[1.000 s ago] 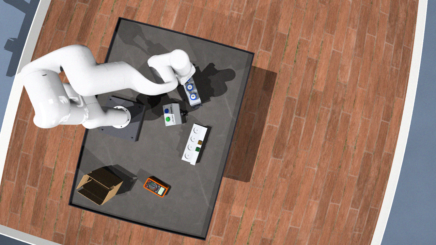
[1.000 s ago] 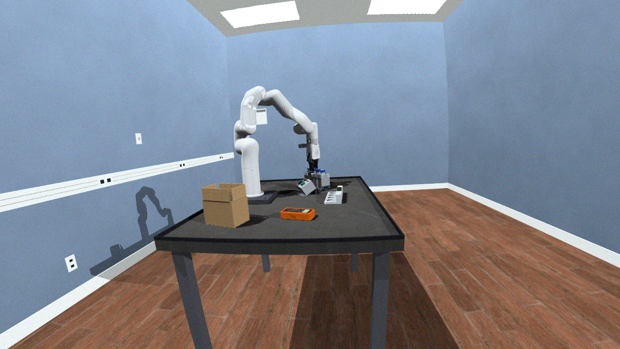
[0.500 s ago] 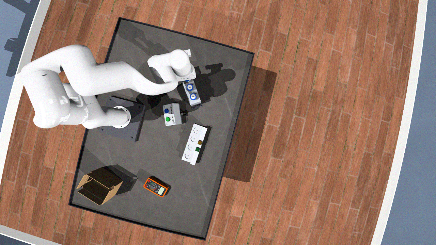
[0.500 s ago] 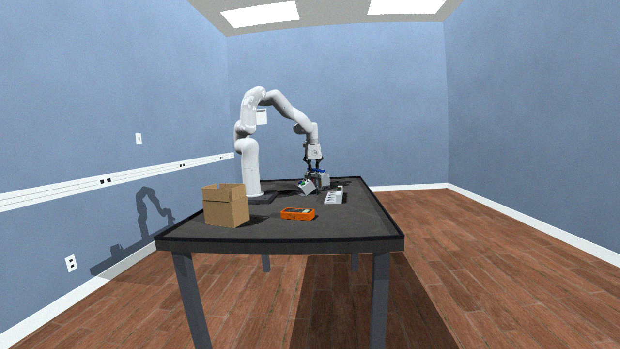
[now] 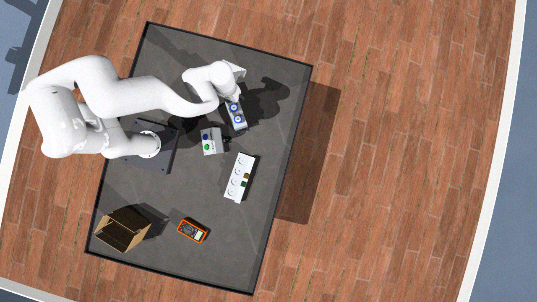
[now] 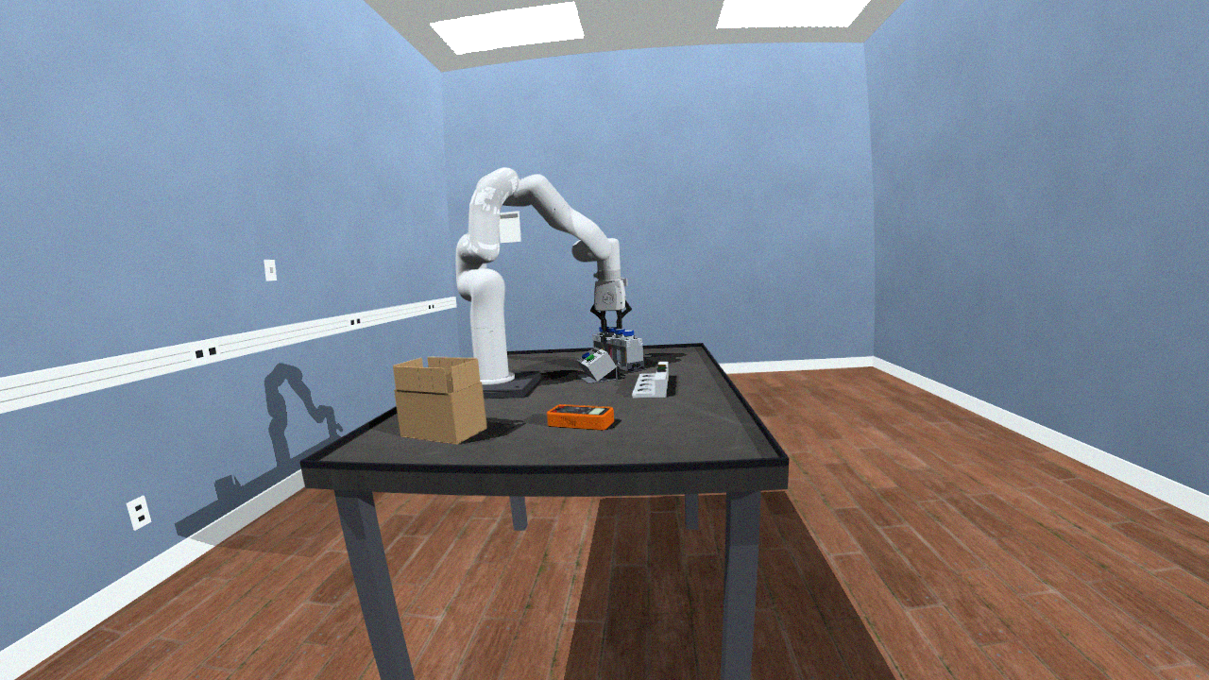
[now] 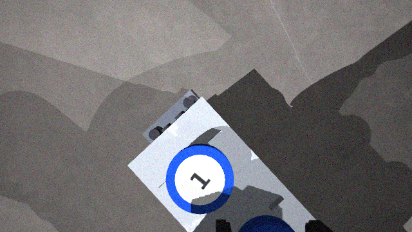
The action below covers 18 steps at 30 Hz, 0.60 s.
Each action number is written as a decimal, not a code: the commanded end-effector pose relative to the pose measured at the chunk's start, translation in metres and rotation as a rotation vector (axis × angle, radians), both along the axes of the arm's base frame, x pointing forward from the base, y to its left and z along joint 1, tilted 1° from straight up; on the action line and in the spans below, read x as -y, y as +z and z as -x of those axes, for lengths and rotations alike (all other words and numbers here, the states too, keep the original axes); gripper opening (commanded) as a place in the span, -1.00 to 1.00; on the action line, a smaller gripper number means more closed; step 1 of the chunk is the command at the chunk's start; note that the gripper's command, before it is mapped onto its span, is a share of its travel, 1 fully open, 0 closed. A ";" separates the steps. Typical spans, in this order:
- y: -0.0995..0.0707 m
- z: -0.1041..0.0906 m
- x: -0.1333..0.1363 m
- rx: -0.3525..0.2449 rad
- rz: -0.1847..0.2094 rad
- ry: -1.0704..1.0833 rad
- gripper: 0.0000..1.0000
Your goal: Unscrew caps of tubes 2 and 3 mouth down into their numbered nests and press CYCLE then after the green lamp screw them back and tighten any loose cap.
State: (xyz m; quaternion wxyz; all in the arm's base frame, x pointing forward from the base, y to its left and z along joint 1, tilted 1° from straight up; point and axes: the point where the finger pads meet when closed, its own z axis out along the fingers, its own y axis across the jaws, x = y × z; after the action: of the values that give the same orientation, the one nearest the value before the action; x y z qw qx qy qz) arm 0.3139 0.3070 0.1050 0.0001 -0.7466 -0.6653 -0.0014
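At far left, box (image 5: 121, 228): from my top camera I see an open cardboard carton sitting near the table (image 5: 112, 210) corner.
Base plate (image 5: 165, 165): dark, just right of the box line; the white arm (image 5: 123, 92) rises from it and reaches across to the tubes.
Meter (image 5: 191, 230): orange, lying flat, near the box and well apart from the work.
Key housing (image 5: 217, 140): grey block with the blue key (image 5: 204, 136) and the green key (image 5: 206, 147) on its sloped face. I cannot tell if either is lit.
Tube block (image 5: 242, 123): just right of the keys. Two blue-ringed caps show beyond the wrist; the other two sit under it.
Cap 1 (image 7: 199, 178): seated on its tube, number readable in my wrist camera.
Cap 2 (image 7: 265, 225): on its tube at the bottom edge of the wrist camera, directly below the gripper.
Gripper (image 6: 612, 319): pointing straight down over the block, about half open and gripping nothing. Its dark fingertips flank cap 2 with a sliver of gap each side.
Cap tray (image 5: 229, 195): white, furthest right, four round nests in a row, amber lamp (image 5: 246, 175) and green lamp (image 5: 243, 183) beside them.
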 end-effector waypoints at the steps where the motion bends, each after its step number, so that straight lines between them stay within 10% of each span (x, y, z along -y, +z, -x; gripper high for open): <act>1: 0.001 -0.001 -0.001 0.011 0.008 -0.035 -0.08; 2: 0.001 -0.001 -0.001 0.011 0.008 -0.035 -1.00; 18: 0.001 -0.001 -0.001 0.011 0.008 0.065 -1.00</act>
State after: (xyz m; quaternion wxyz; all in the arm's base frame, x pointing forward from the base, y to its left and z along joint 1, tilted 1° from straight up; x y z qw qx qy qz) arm 0.3140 0.3071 0.1051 0.0000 -0.7570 -0.6535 -0.0010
